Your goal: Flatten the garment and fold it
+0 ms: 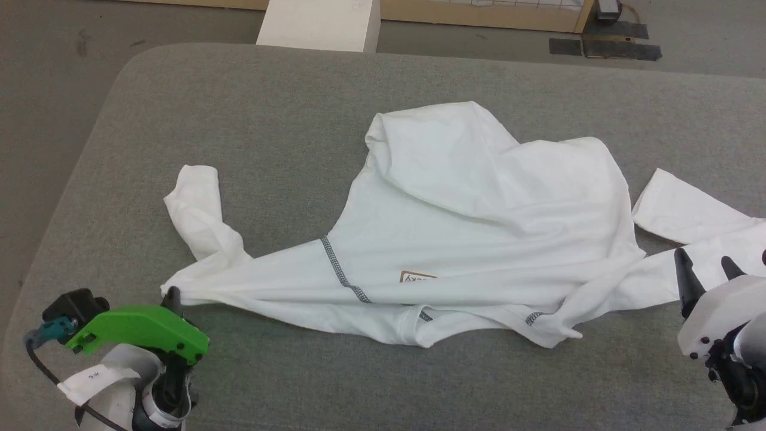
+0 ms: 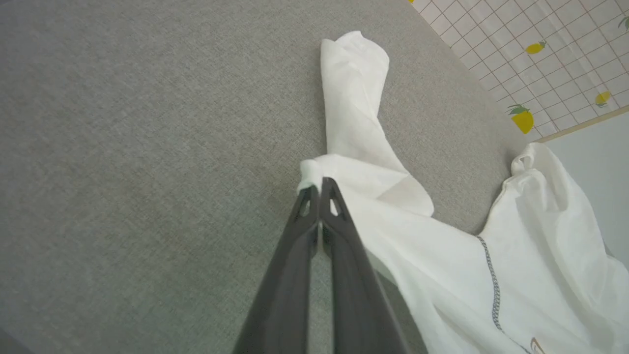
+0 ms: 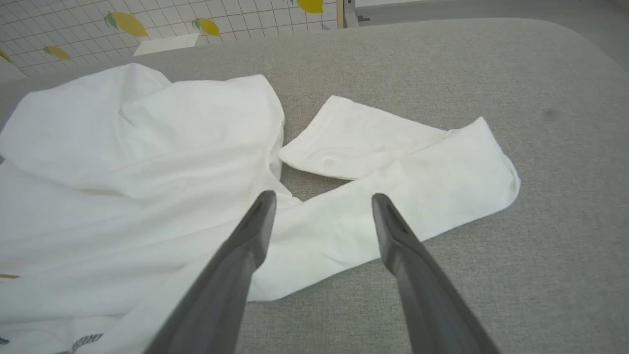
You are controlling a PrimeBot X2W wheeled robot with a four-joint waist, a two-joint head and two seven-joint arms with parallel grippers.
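white garment [image 1: 479,203] lies crumpled, long axis running left to right.

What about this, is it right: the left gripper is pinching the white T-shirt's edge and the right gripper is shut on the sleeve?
Not quite. The left gripper is shut on the T-shirt at its edge, but the right gripper is open, its fingers spread apart over the sleeve, gripping nothing; the right wrist view shows it.
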